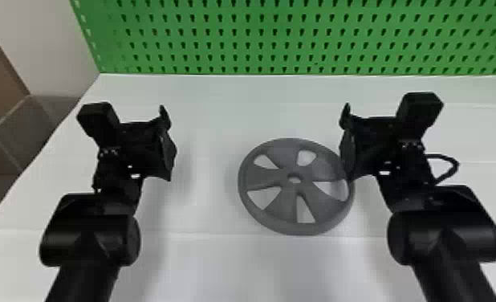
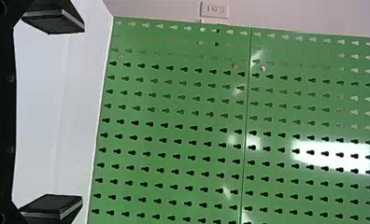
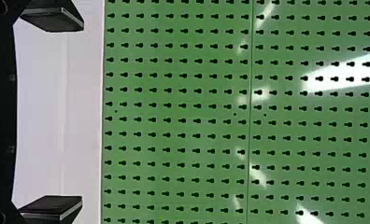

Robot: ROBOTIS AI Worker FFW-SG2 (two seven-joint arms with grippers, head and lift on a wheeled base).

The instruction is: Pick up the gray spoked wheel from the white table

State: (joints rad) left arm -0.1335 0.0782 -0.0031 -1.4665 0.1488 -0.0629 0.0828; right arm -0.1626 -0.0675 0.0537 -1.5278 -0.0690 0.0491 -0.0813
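1. The gray spoked wheel (image 1: 277,176) is lying flat on the white desk (image 1: 211,200), between the two arms and closer to the right one. It has five openings around the hub (the hub itself has a small hole).

2. The right gripper (image 1: 342,136) is at the right edge of the wheel and covers a little part of its rim in the head view. It does not touch the rim, but is well above it. In the right wrist view, the fingers of the right gripper (image 3: 83,113) are spread wide, with nothing held between them.

3. The left gripper (image 1: 168,134) is over the desk, well apart from the wheel on its left side. Its fingers are also released and far from each other (the left wrist view shows this clearly), and they grasp nothing.

4. Beside the right gripper, on its outer side, there is a black cable loop (image 1: 456,164).

5. Behind the desk stands a green perforated panel (image 1: 299,38). Above this panel, a white wall plate (image 2: 214,10) is seen in the left wrist view.
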